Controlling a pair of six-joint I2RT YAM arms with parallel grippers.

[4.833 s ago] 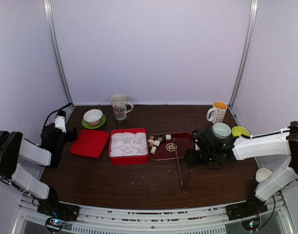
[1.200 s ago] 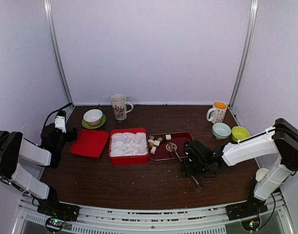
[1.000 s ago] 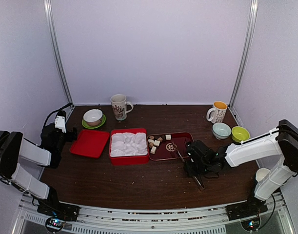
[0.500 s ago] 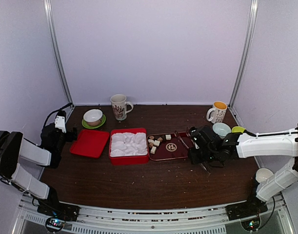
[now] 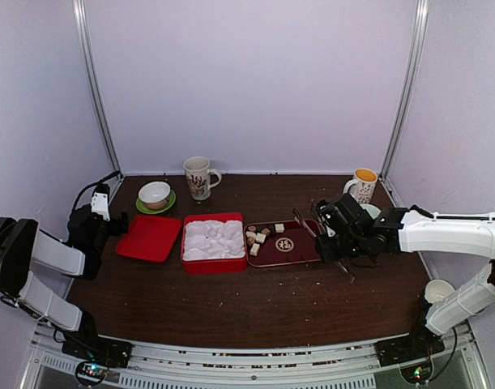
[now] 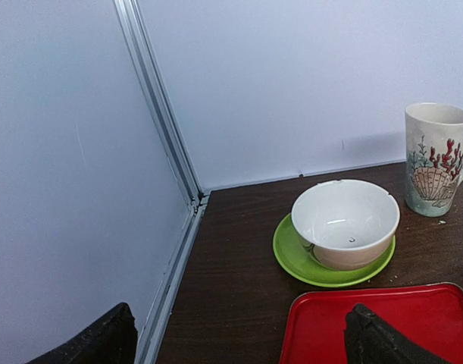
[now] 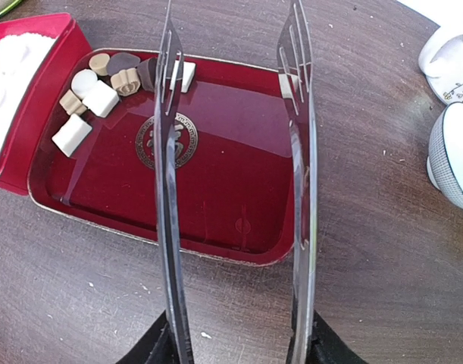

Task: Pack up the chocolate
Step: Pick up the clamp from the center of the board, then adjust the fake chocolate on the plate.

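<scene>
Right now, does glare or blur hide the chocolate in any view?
Right wrist view: the glossy red tray carries streaky reflections, but the chocolate pieces are sharp. Top external view: even light, the pieces look tiny. Left wrist view: a small glint in the white bowl.

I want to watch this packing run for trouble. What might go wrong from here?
1. The chocolates lie bunched, some touching, in one corner of the tray; the tongs might pinch two or shove one against the rim.
2. The right fingers hold the long thin tongs near their middle, and they may twist and drop a piece before the red box.
3. The bowl stands near that arm and might get bumped.
</scene>
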